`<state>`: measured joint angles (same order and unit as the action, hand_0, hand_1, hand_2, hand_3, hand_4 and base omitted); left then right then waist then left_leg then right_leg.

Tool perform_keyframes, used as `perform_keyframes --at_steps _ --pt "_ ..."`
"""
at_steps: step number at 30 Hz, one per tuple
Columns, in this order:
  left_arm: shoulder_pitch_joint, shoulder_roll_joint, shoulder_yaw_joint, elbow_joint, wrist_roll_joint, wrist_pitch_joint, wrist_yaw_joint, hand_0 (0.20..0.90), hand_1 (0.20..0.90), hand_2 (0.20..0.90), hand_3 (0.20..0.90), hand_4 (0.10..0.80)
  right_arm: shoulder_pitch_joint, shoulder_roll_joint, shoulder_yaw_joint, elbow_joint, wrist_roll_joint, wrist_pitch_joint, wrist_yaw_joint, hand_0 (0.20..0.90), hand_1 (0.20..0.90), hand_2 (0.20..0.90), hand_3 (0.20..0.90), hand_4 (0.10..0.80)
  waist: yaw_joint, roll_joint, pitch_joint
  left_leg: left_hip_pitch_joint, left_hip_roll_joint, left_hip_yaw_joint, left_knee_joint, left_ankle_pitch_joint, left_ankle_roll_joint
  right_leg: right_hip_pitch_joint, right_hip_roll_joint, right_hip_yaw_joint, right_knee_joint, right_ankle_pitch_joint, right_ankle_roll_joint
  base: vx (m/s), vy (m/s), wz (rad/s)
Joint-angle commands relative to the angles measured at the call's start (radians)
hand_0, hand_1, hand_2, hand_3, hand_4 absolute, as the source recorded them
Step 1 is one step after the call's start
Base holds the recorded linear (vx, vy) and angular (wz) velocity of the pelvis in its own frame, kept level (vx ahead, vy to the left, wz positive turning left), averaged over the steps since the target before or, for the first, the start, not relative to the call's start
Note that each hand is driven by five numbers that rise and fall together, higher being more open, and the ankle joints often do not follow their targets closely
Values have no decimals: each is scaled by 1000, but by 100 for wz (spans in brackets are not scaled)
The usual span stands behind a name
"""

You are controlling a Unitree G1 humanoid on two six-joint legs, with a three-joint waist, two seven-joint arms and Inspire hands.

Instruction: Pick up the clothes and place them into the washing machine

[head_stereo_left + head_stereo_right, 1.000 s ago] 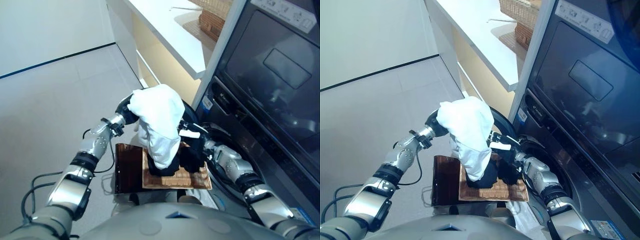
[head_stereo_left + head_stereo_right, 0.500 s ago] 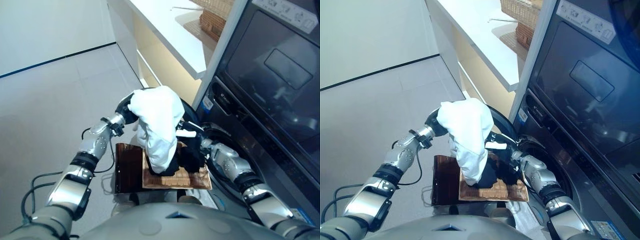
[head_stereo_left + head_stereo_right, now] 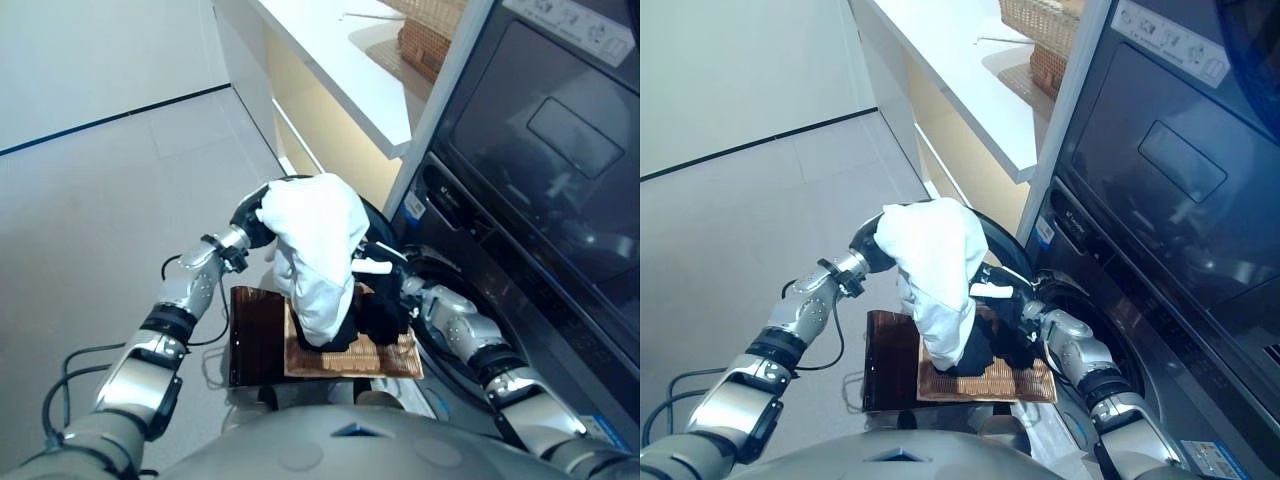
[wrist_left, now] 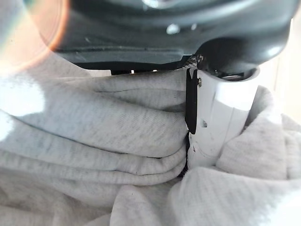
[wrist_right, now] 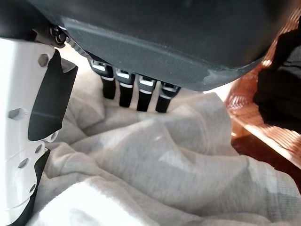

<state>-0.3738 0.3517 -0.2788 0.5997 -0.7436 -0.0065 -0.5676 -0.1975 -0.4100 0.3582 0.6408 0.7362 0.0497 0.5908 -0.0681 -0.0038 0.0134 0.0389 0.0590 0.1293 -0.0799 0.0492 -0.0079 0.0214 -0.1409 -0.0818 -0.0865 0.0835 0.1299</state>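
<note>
- One hand bore the load: the left hand (image 3: 252,218) had its thumb (image 4: 221,117) pressed into folds of the white garment (image 3: 318,250), gripping it from the far side, while the right hand (image 3: 385,290) reached in from the machine side with fingers (image 5: 137,94) dipping into the same cloth; they had not closed on it.
- Nearest, the tray (image 3: 385,358) of woven wicker sat on a dark stand (image 3: 255,335); a black garment (image 3: 375,315) lay in it, and the white one's hem hung down to it.
- Judged step: holding the white garment up while the right hand gets set to grip it.
- Next move likely called for carrying it right, toward the washer (image 3: 1140,300), without the hem snagging.
- Farther off, a worktop (image 3: 960,70) carried a wicker basket (image 3: 1040,30); its contents could not be seen.
</note>
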Motion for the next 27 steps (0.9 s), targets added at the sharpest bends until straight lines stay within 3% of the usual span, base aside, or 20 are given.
perform_keyframes --at_steps 1,27 --pt "-216 1 58 62 -37 -146 -19 200 200 200 200 300 -84 32 -14 -94 67 -48 59 900 900 900 900 800 25 -38 -75 6 35 -35 -7 -36 -81 -47 -27 -35 12 8 30 0 0 0" --pt "-203 39 98 89 -1 -174 8 200 200 200 200 300 -76 9 -33 -87 45 -56 51 900 900 900 900 800 28 -39 -75 10 37 -35 -7 -37 -81 -43 -26 -35 11 6 30 0 0 0"
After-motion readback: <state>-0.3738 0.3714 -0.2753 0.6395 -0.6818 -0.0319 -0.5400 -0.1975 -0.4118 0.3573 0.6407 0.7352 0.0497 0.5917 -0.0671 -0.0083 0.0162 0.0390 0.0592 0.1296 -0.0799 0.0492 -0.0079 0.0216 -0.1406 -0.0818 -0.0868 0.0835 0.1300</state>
